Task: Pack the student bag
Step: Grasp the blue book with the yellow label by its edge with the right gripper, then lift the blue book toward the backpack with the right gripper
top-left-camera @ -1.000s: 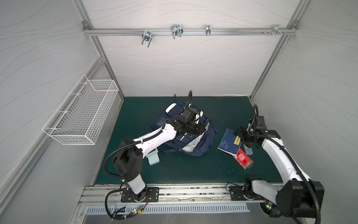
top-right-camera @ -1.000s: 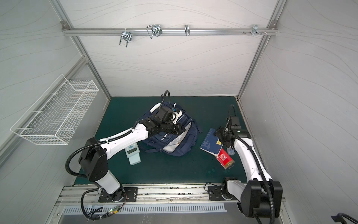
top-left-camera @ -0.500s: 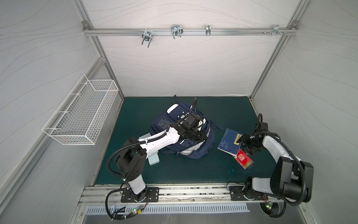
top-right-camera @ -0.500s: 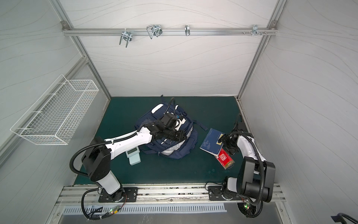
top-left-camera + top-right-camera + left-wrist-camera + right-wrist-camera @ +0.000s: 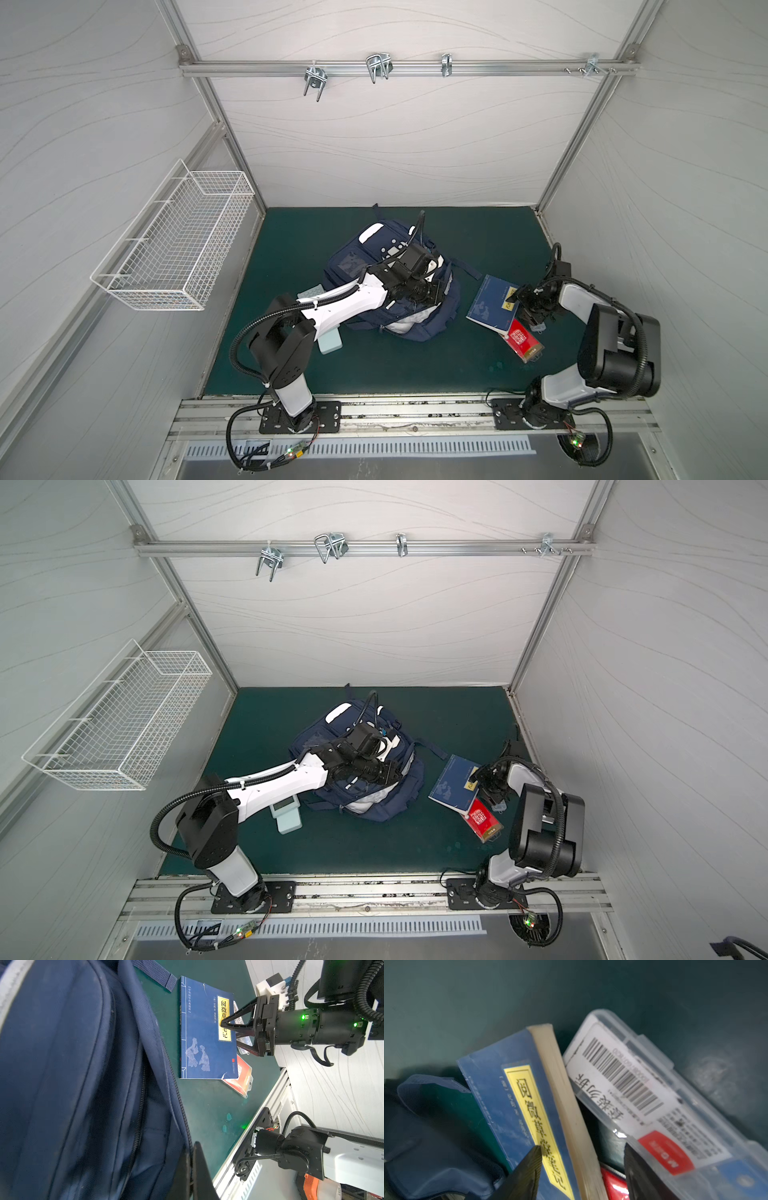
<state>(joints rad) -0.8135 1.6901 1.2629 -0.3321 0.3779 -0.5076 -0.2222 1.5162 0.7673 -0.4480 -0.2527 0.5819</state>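
Dark green tabletop (image 5: 332, 374), matte, a few pale smudges near the front right. White wavy-grain wall panels on three sides in an aluminium frame. One rail (image 5: 498, 66) ran across the far wall and carried four hook fittings (image 5: 378, 68). One white wire basket (image 5: 178, 245) hung on the left wall.

Counts: two arms, one bag, one blue book, one red pack, one clear case, one pale-green calculator-like device.

The student bag (image 5: 353, 262) lay mid-tabletop, navy, with its white patch toward the far side and pale lining showing at the near side. The left arm (image 5: 345, 299) reached over it. The left end effector (image 5: 192, 1159) was closed at the bag's zipper rim; couldn't tell if fabric was pinched.

The blue book (image 5: 490, 303) lay right of the bag, apart from it, overlapping the red pack (image 5: 523, 338) on its near side. The clear case (image 5: 643, 1084), barcode label up, sat just beside the book's page edge. The right end effector (image 5: 581, 1159) had its jaws apart, straddling that book edge, one finger on the cover. The device (image 5: 330, 343) lay left of the bag, partly under the left arm.
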